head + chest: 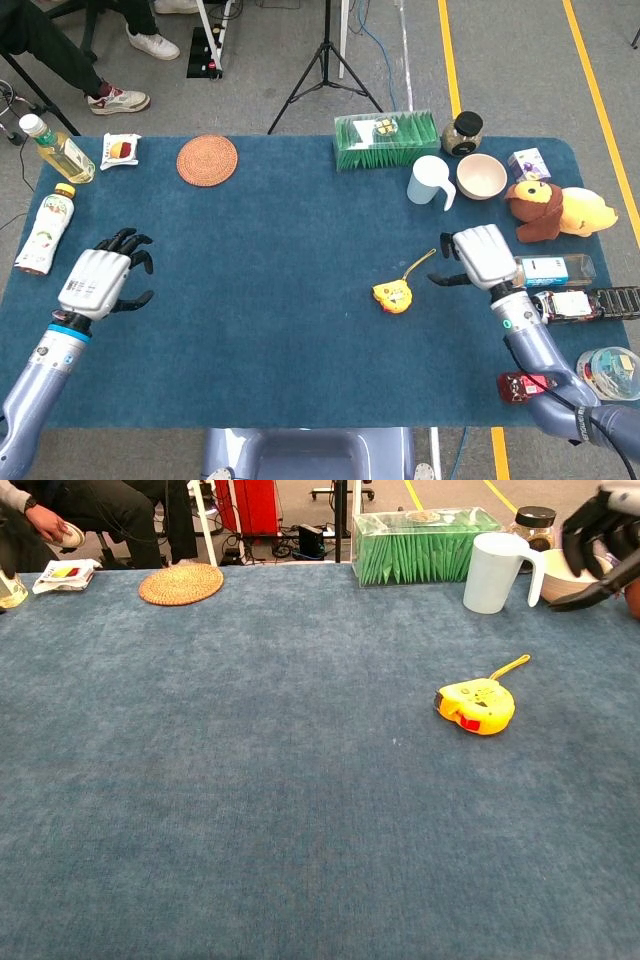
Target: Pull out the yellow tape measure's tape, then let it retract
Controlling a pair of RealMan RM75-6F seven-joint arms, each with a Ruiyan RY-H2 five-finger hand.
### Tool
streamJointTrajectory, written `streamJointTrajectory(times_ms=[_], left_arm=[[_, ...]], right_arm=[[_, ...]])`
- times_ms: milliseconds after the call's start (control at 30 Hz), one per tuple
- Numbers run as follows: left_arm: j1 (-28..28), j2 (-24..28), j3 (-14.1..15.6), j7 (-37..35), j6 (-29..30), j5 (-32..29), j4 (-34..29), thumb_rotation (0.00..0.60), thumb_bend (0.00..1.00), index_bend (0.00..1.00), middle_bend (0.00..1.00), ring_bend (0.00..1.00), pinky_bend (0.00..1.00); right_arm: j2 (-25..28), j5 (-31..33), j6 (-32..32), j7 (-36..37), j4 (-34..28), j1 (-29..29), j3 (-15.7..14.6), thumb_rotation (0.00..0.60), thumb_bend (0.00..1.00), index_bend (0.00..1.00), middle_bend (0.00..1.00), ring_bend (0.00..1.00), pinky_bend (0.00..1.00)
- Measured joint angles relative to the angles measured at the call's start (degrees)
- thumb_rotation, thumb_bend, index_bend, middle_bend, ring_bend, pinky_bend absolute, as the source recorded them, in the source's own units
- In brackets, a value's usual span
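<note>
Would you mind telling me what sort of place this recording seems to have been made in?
Most likely a robotics lab or data-collection room, not a home. A tripod stands on a grey floor marked with yellow floor lines, a seated person watches beside the blue table, and unrelated props ring it, including a plush toy.

Along the far edge of your blue table [300, 330] sit a woven coaster [207, 159], a green box [387, 140], a white pitcher [430, 181] and a bowl [481, 176]. Two bottles [45, 232] lie at your left; a plush monkey [545, 210] and more bottles [547, 270] crowd your right.
</note>
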Motion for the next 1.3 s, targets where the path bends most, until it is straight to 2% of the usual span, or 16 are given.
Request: streamJointTrajectory(times_ms=[133,333,633,967,1300], left_arm=[[2.7,-0.6,0.6,0.6,5.0,2.2,2.4,0.6,0.25,0.56,0.37,0.28,0.34],[8.5,-2.9,1.8,0.3,14.2,7.3,8.5,0.6,0.25,0.57,0.38,0.28,0.34],[15.7,-4.5,4.1,-0.8,20.3,9.3,11.1,0.6,0.25,0.57,0.38,0.28,0.34],[21.0,-2.9,6.3,2.0,22.7,10.0,8.3,0.6,0.25,0.57,0.38,0.28,0.34],[22.9,-0.6,7.0,6.3,21.1,10.0,3.5,0.6,0.25,0.57,0.38,0.28,0.34]], right_arm=[[0.9,-0.5,4.1,0.1,0.4,-3.2,-0.3,0.457,0.24,0.64,0.72,0.79,0.69],[2.9,-0.3,8.7,1.1,-0.4,-8.5,-1.4,0.456,0.24,0.64,0.72,0.78,0.69],[5.2,0.6,13.1,1.3,-2.7,-15.0,-3.4,0.455,0.24,0.64,0.72,0.77,0.69],[7.7,0.7,18.2,1.9,-5.8,-22.1,-5.6,0.453,0.23,0.64,0.72,0.76,0.67],[9.1,-0.7,18.9,2.9,-7.0,-25.0,-6.3,0.455,0.23,0.64,0.72,0.76,0.67]])
